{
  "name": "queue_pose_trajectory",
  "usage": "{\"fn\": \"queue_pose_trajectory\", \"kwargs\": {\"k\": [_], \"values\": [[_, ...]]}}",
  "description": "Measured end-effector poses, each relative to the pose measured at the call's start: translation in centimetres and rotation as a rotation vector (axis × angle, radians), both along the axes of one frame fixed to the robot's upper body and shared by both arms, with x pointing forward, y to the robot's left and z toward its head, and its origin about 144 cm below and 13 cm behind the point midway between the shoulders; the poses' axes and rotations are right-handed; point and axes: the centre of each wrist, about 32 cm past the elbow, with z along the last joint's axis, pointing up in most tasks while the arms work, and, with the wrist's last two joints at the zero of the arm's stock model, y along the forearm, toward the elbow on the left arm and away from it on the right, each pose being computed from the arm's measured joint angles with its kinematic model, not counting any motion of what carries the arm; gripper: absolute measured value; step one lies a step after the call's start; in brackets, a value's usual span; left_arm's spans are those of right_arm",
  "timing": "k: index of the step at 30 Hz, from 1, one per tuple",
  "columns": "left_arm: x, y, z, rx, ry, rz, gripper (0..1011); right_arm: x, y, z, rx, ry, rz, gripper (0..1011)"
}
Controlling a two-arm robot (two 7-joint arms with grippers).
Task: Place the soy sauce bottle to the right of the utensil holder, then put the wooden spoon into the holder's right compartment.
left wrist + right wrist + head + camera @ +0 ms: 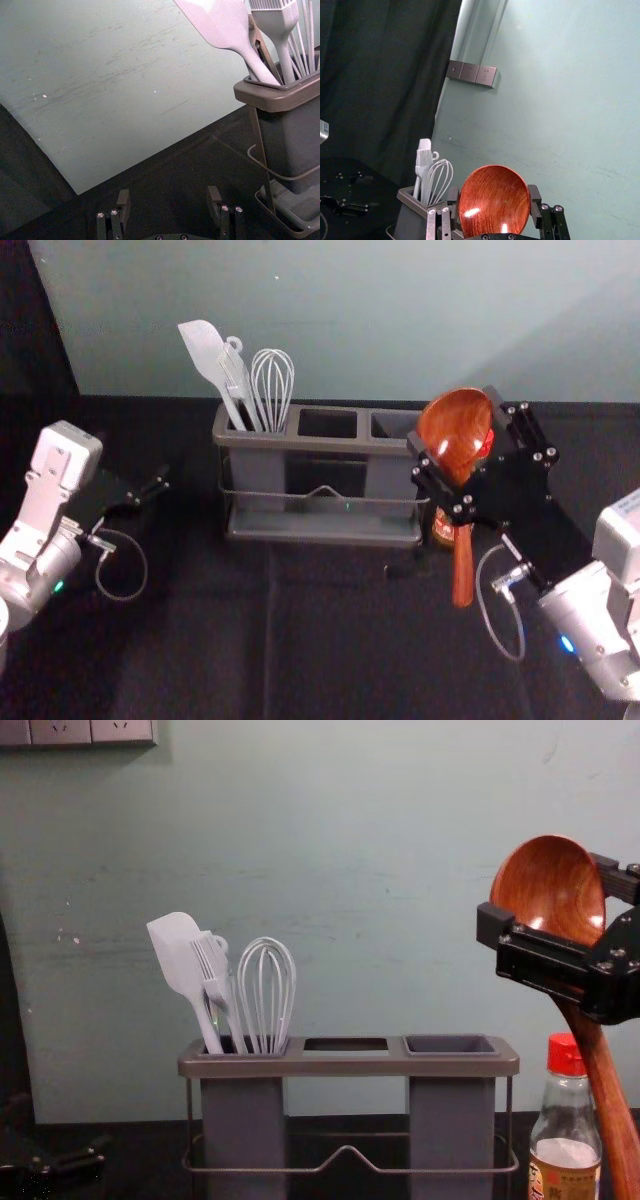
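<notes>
One wooden spoon [530, 885] is clamped in your right claw [453, 420] beside the holder [350, 1066]; raise its handle [463, 570] over the right compartment [452, 1120].

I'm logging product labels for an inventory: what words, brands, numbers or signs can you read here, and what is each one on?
No text can be read with certainty.
Soy sauce bottle: its label carries print, too small to read.
Right arm's pale housing: a small dark marking, too small to read.
Utensil holder: no lettering seen.
Wooden spoon, held in the right gripper: no lettering seen.
</notes>
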Motion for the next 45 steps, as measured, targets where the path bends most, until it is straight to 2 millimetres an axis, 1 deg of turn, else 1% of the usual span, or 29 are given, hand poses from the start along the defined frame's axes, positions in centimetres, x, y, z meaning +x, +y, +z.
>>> {"fn": "queue_pose_trajectory", "kwargs": {"k": [21,26,29,32,33,35,36,38,41,45], "values": [[0.0,0.0,0.0,0.0,0.0,0.0,1005,-0.1,0.0,0.0,0.007,-0.003,0.004,840],[0.0,0.0,0.0,0.0,0.0,0.0,1005,0.5,0.0,0.1,0.014,-0.017,0.005,840],[0.0,0.0,0.0,0.0,0.0,0.0,1005,1.7,-0.1,0.6,0.002,-0.035,0.014,840],[0.0,0.0,0.0,0.0,0.0,0.0,1005,3.7,-0.3,1.4,-0.013,-0.047,0.038,840],[0.0,0.0,0.0,0.0,0.0,0.0,1005,3.7,-0.3,1.4,-0.013,-0.047,0.038,840],[0.0,0.0,0.0,0.0,0.0,0.0,1005,4.9,-0.3,1.9,-0.023,-0.053,0.052,839],[0.0,0.0,0.0,0.0,0.0,0.0,1005,5.9,-0.4,2.3,-0.03,-0.058,0.062,839],[0.0,0.0,0.0,0.0,0.0,0.0,1005,6.7,-0.4,2.7,-0.036,-0.06,0.074,839],[0.0,0.0,0.0,0.0,0.0,0.0,1005,8.6,-0.5,3.7,-0.055,-0.074,0.103,839],[0.0,0.0,0.0,0.0,0.0,0.0,1005,10.0,-0.7,4.3,-0.068,-0.079,0.126,840]]}}
